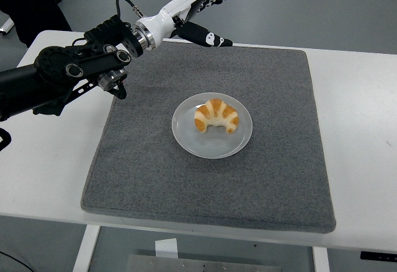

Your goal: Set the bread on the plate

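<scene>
A golden croissant point(216, 117) lies on the round white plate point(192, 140) in the middle of the grey mat point(211, 191). My left hand point(214, 8), white with black fingertips, is raised high above the mat's far edge, well away from the plate. Its fingers are spread and hold nothing. The black left arm point(68, 74) comes in from the left edge. The right arm is out of view.
The grey mat covers most of the white table point(360, 129). A small grey square object point(149, 28) lies on the floor beyond the table's far edge. A dark shape point(28, 5) stands at the top left corner.
</scene>
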